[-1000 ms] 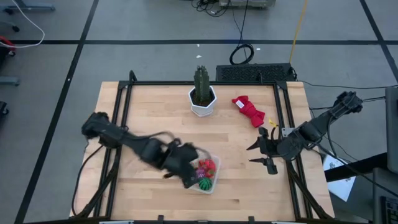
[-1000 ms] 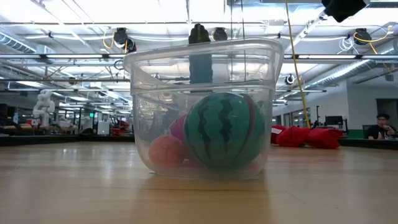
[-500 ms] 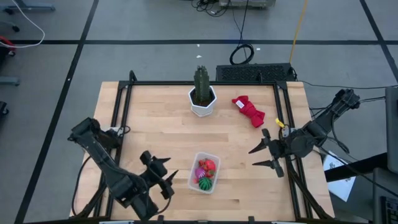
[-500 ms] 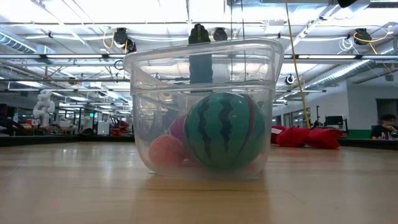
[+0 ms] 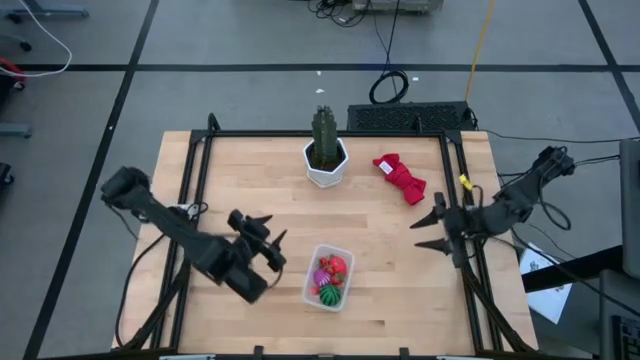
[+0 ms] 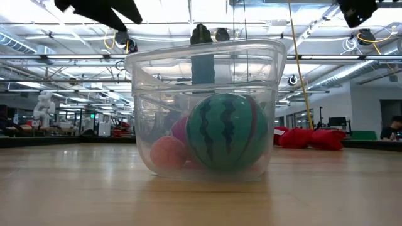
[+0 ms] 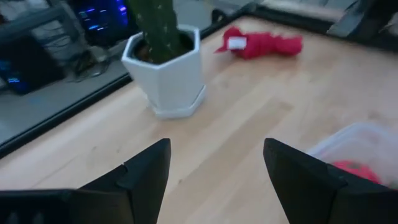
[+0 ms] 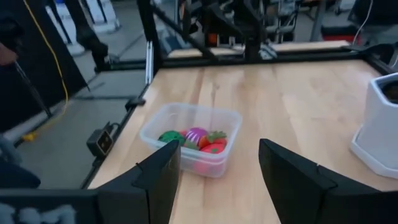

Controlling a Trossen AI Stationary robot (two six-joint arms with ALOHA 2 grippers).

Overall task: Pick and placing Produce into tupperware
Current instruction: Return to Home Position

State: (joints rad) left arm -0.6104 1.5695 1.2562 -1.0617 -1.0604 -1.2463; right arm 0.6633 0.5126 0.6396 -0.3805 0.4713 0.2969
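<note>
The clear tupperware point(image 5: 327, 277) stands on its flat base on the table's near middle. Inside lie the green striped ball point(image 6: 226, 132), a red piece point(image 5: 334, 266), a purple piece point(image 8: 195, 133) and a pink-orange bit point(image 6: 168, 152). My left gripper point(image 5: 264, 240) hovers open just left of the tupperware point(image 7: 357, 146) and touches nothing. My right gripper point(image 5: 432, 228) hangs open near the table's right edge, facing the tupperware point(image 8: 191, 138) from a distance.
A tall green cactus in a white hexagonal pot point(image 5: 325, 152) stands at the far middle. A red cloth bundle point(image 5: 400, 177) lies at the far right. Bare wood lies between the tupperware and my right gripper. Black frame rails point(image 5: 195, 180) run along the table's sides.
My left gripper left the spot over the tupperware, swung toward the near left corner, then came back toward the far edge and now hangs left of the tupperware. My right gripper drifted a little toward the far edge. The tupperware and its contents stayed put.
</note>
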